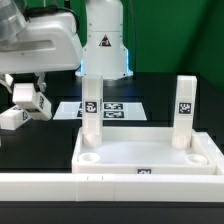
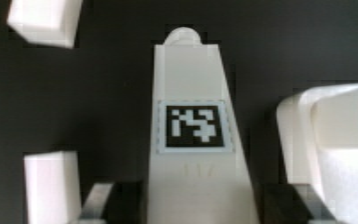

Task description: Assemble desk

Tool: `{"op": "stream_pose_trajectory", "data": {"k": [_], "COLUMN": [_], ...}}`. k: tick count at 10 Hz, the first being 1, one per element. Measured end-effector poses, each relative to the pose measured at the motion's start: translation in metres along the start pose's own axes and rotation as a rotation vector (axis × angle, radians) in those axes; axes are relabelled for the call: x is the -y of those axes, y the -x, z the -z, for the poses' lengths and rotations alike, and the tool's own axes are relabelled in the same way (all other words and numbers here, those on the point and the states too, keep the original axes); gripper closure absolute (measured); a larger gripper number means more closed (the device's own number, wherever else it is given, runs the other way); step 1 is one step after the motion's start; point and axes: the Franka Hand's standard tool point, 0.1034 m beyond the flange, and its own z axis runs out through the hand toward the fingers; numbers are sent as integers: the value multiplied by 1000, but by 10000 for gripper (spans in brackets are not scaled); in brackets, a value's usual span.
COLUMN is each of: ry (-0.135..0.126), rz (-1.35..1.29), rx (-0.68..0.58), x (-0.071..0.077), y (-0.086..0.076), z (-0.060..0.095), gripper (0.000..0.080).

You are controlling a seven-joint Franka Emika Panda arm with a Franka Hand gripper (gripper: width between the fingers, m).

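One desk top (image 1: 150, 150), rim up, on surface (image 1: 40, 150). Four legs counted.
First leg (image 1: 92, 112) upright in desk top's far socket, exterior view's left.
Second leg (image 1: 185, 108) upright in far socket, exterior view's right.
Third leg (image 2: 194, 125) clamped in claw (image 1: 25, 90), off desk top's exterior-view-left end.
Fourth leg (image 1: 11, 118) lying on surface just beside claw.
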Motion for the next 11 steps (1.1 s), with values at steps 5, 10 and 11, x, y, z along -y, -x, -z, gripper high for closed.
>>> {"op": "stream_pose_trajectory", "data": {"k": [5, 10, 11], "ry": [58, 115, 106], "rz": [24, 20, 28], "rx": [-340, -585, -596], "x": [21, 26, 41], "y": [-19, -27, -28], "z": [41, 52, 60], "gripper": [512, 512, 512]}}
